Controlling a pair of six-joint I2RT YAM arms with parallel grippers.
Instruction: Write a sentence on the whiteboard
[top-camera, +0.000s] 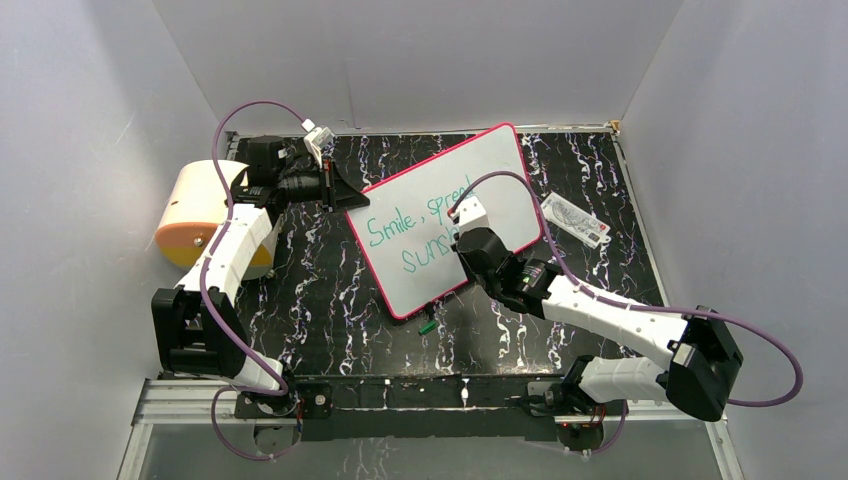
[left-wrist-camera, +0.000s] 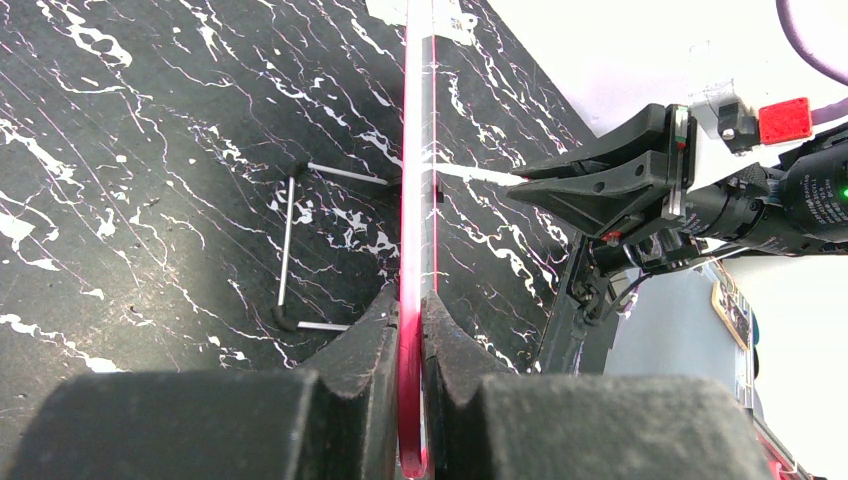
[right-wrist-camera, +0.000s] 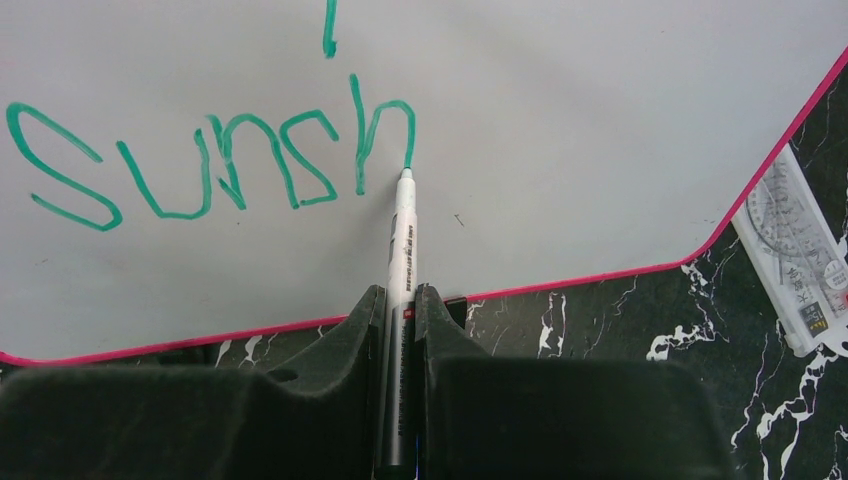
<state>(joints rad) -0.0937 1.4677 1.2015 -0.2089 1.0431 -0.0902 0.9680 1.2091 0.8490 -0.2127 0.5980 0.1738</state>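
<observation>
The whiteboard (top-camera: 500, 190) with its pink-red rim lies tilted on the black marbled table. Teal writing reads "Smile, sprea" above "suns" in the top view; the right wrist view shows "sunsh" (right-wrist-camera: 210, 160). My right gripper (right-wrist-camera: 400, 300) is shut on a white marker (right-wrist-camera: 404, 240), its tip touching the board at the end of the "h". It shows in the top view (top-camera: 462, 222) over the board's middle. My left gripper (left-wrist-camera: 412, 310) is shut on the whiteboard's rim (left-wrist-camera: 416, 200), at the board's left corner (top-camera: 345, 200).
A green marker cap (top-camera: 427, 325) lies near the board's front corner. A white plastic packet (top-camera: 577, 220) lies right of the board. An orange and cream roll (top-camera: 195, 215) stands at the left. A bent metal rod (left-wrist-camera: 290, 250) lies on the table.
</observation>
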